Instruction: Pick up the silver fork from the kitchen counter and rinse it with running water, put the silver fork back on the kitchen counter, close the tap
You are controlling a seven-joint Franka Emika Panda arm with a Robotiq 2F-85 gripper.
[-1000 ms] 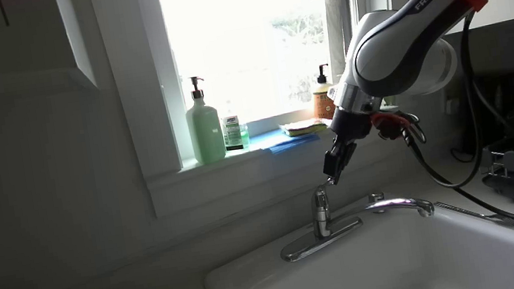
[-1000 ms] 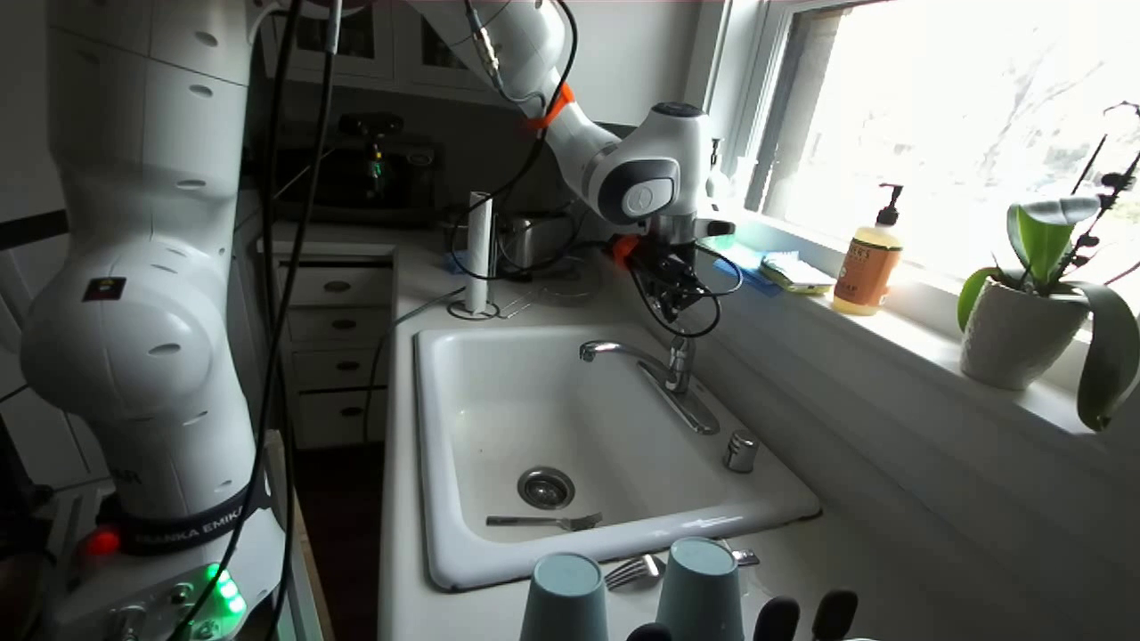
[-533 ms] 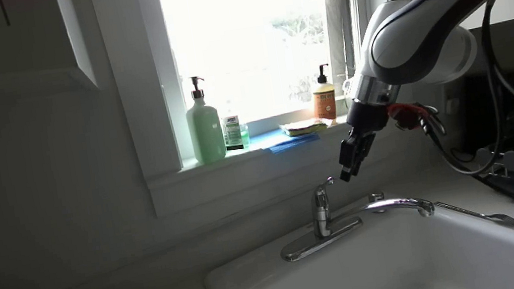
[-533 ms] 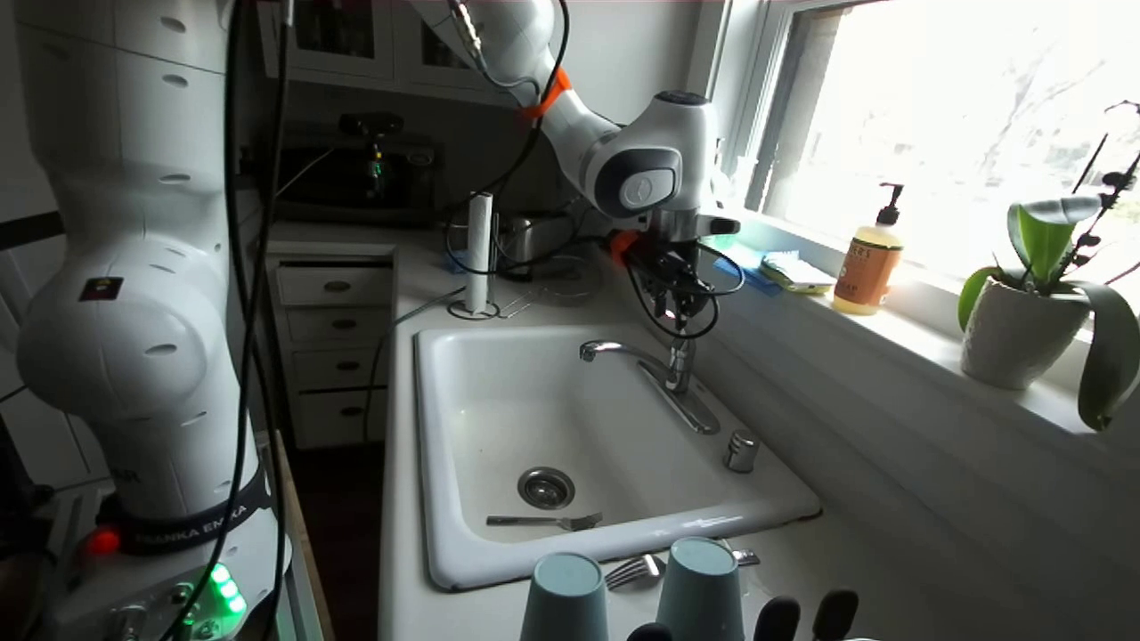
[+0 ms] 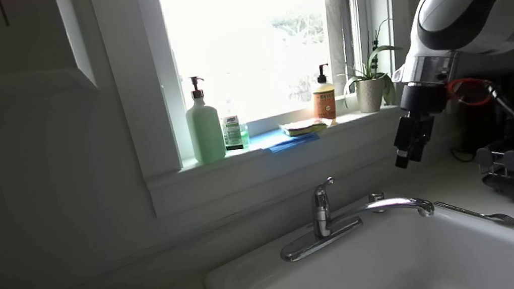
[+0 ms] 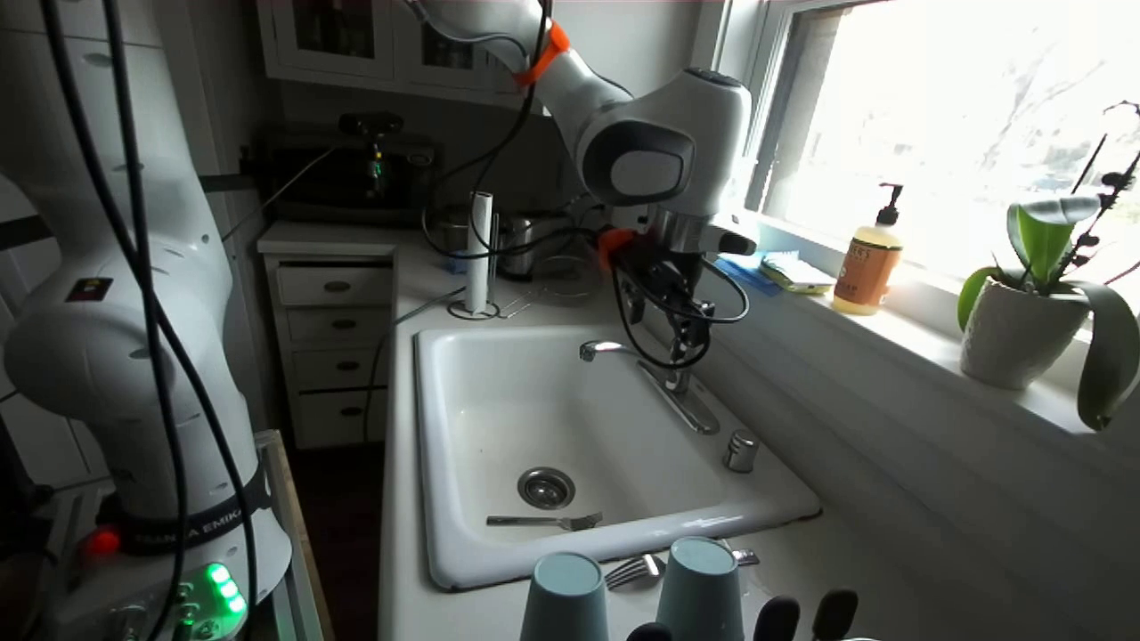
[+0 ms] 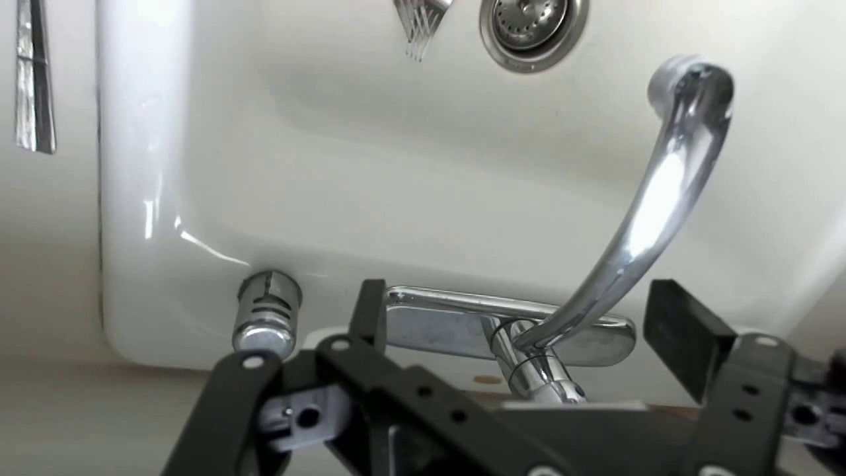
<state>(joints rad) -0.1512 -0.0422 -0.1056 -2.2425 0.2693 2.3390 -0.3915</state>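
My gripper (image 7: 517,311) is open, its two pads wide apart with nothing between them; the tap (image 7: 538,370) shows below the gap. In an exterior view the gripper (image 5: 403,161) hangs in the air above the sink's back corner, clear of the tap's lever (image 5: 326,183). No running water shows under the spout (image 5: 398,203). A silver fork (image 5: 489,216) lies on the kitchen counter (image 5: 450,179) along the sink rim. Cups partly hide this fork (image 6: 634,571) from the other side. A further fork (image 6: 543,522) lies inside the sink near the drain.
The white sink (image 6: 499,418) has a drain (image 6: 546,488) and a metal cap (image 6: 741,451) beside the tap. Upturned blue cups (image 6: 568,588) stand by the fork. On the window ledge are a green bottle (image 5: 205,131), an orange soap bottle (image 5: 325,103) and a potted plant (image 5: 371,94).
The gripper has come away from the tap's lever, moved right in an exterior view, and opened. The tap and forks look unmoved.
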